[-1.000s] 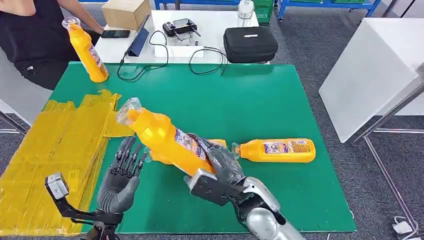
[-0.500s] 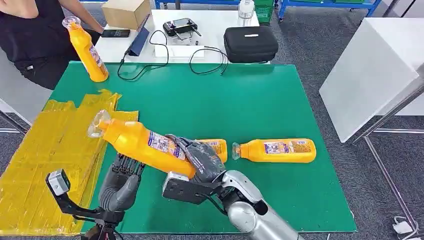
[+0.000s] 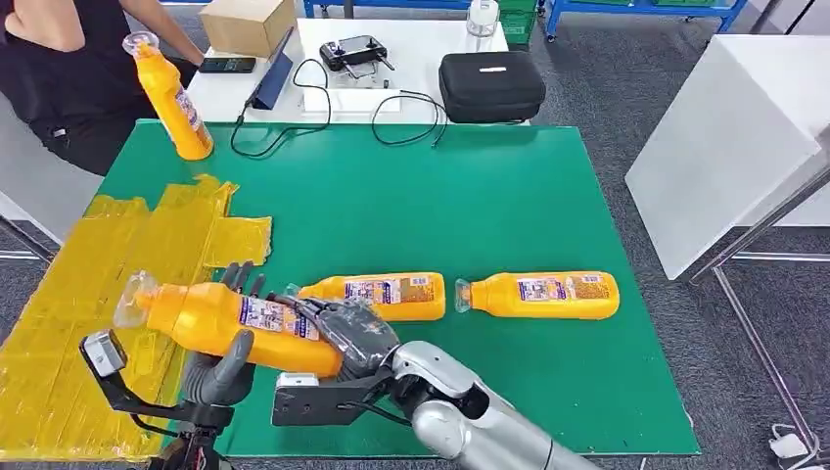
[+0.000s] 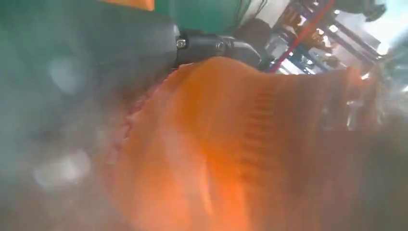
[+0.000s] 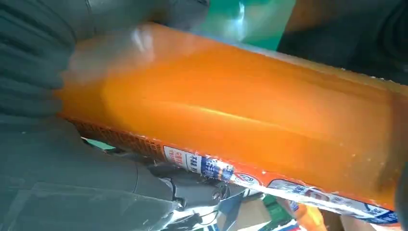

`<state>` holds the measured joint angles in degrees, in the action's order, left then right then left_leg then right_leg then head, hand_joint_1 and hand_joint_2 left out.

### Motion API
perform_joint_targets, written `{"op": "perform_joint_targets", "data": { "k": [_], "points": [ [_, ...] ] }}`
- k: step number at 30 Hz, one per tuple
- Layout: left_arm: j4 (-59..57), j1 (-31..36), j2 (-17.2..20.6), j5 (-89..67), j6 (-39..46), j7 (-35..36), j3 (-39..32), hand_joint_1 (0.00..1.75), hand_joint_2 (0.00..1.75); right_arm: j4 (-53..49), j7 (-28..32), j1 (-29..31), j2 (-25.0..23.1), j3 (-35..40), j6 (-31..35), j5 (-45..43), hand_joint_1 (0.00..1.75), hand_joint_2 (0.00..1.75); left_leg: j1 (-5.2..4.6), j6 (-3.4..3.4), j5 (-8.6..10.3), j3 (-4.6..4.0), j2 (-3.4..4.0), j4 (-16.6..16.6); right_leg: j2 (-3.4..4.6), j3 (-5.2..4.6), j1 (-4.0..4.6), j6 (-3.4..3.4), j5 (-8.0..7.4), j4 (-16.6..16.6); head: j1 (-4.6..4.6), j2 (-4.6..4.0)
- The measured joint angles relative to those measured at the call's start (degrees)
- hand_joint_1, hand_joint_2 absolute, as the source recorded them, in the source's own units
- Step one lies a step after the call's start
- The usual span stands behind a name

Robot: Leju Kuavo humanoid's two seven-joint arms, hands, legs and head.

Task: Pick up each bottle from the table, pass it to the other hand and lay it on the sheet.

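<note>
Gripping the orange bottle (image 3: pixel 225 318) around its base end, the right hand (image 3: pixel 347 333) has its dark fingers wrapped about the body, with the cap end pointing away toward the yellow sheet (image 3: pixel 98 294). The left hand (image 3: pixel 220 367) sits under the middle of the same bottle, thumb up against its near side and fingertips showing above its far side, so both hands are on it; the left one is still open, not closed around it. The bottle is held nearly level, above the edge where the sheet meets the green worktop (image 3: pixel 440 206).

Just beyond the right hand, a second bottle (image 3: pixel 377 294) lies flat on the worktop, and a third bottle (image 3: pixel 538 294) lies further off on that hand's outer side. Well beyond the left hand, a fourth bottle (image 3: pixel 171 98) stands tilted at the far corner, near a person (image 3: pixel 69 69) in black.
</note>
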<state>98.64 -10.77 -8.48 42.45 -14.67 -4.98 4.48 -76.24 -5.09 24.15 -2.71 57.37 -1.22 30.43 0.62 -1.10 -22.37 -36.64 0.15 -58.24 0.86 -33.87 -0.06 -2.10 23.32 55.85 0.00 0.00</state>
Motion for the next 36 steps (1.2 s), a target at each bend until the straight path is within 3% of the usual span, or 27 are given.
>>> {"op": "perform_joint_targets", "data": {
  "k": [9,10,11,30,31,32,33,34,36],
  "points": [
    [-0.09,-0.24,0.09,-1.53,1.44,-0.2,-1.27,0.0,1.75,1.66,0.07,1.21,-0.76,1.99,-0.33,-1.31,1.75,1.75,0.0,0.0,0.0,0.0,0.0,0.0,0.0,-0.02,0.0,0.0,0.0,0.0,0.0,0.0],
    [-0.09,-0.24,0.11,-1.64,1.46,-0.2,-1.33,0.3,1.75,1.77,0.07,1.21,-0.79,1.99,-0.33,-1.29,1.75,1.75,0.0,0.0,0.0,0.0,0.0,0.0,0.0,-0.02,0.0,0.0,0.0,0.0,0.0,0.0],
    [-0.09,-0.27,0.11,-1.66,1.49,-0.2,-1.37,1.75,1.75,1.88,0.07,1.21,-0.87,1.99,-0.33,-1.29,1.75,1.75,0.0,0.0,0.0,0.0,0.0,0.0,0.0,-0.03,0.0,0.0,0.0,0.0,0.0,0.0],
    [-0.07,-0.46,-0.07,-5.11,1.84,-3.0,-1.94,1.75,1.75,2.32,0.44,-0.68,-1.46,0.7,0.65,0.92,1.75,1.75,0.0,0.0,0.0,0.0,0.01,0.0,0.0,-0.06,0.0,0.0,0.0,-0.01,0.0,0.0],
    [-0.07,-0.45,-0.13,-5.35,1.86,-3.06,-1.99,1.75,1.75,2.32,0.44,-0.94,-1.46,0.46,0.78,1.07,1.47,1.75,0.0,0.0,0.0,0.0,0.01,0.0,0.0,-0.06,0.0,0.0,0.0,-0.01,0.0,0.0],
    [-0.07,-0.45,-0.2,-5.57,1.88,-3.08,-1.99,1.75,1.75,2.32,0.44,-1.23,-1.46,0.18,0.87,1.29,0.17,1.75,0.0,0.0,0.0,0.0,0.01,0.0,0.0,-0.06,0.0,0.0,0.0,-0.01,0.0,0.0],
    [-0.07,-0.48,-0.24,-5.82,1.95,-3.08,-1.99,1.75,1.75,2.32,0.44,-1.49,-1.46,-0.06,1.07,1.44,0.0,1.75,0.0,0.0,-0.01,0.0,0.01,0.0,0.0,-0.06,0.0,0.0,0.0,-0.01,0.0,0.0],
    [-0.07,-0.49,-0.31,-6.05,2.12,-3.08,-1.99,1.75,1.75,2.32,0.31,-1.61,-1.44,-0.37,1.24,1.6,0.0,0.0,0.0,0.0,-0.01,0.0,0.01,0.0,0.0,-0.07,0.0,0.0,0.0,-0.01,0.0,0.0],
    [0.0,-0.43,-0.48,-7.99,3.16,-3.91,-2.03,1.75,1.75,2.3,0.11,-2.06,-1.16,-0.82,2.55,1.68,0.0,0.0,0.0,0.0,0.0,0.0,0.01,0.0,0.0,-0.05,0.0,0.0,0.0,-0.01,0.0,0.0]
  ]
}}
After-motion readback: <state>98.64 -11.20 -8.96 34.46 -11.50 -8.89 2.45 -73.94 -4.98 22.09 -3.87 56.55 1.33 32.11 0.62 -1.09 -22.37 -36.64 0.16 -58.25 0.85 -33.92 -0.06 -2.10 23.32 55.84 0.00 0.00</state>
